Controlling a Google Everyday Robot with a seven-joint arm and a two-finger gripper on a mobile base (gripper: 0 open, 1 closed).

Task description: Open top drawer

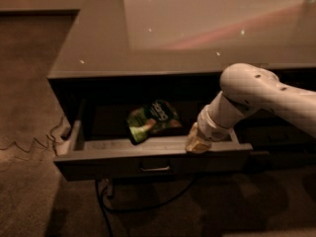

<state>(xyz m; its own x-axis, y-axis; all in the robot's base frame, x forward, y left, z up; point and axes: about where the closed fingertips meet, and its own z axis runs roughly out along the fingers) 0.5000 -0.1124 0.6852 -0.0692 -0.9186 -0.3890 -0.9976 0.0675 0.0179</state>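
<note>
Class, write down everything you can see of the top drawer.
The top drawer is wide and dark grey, with a small bar handle at the middle of its front. It stands open beneath the countertop, level. A green snack bag lies inside. The gripper sits at its front rim, right of centre.
</note>
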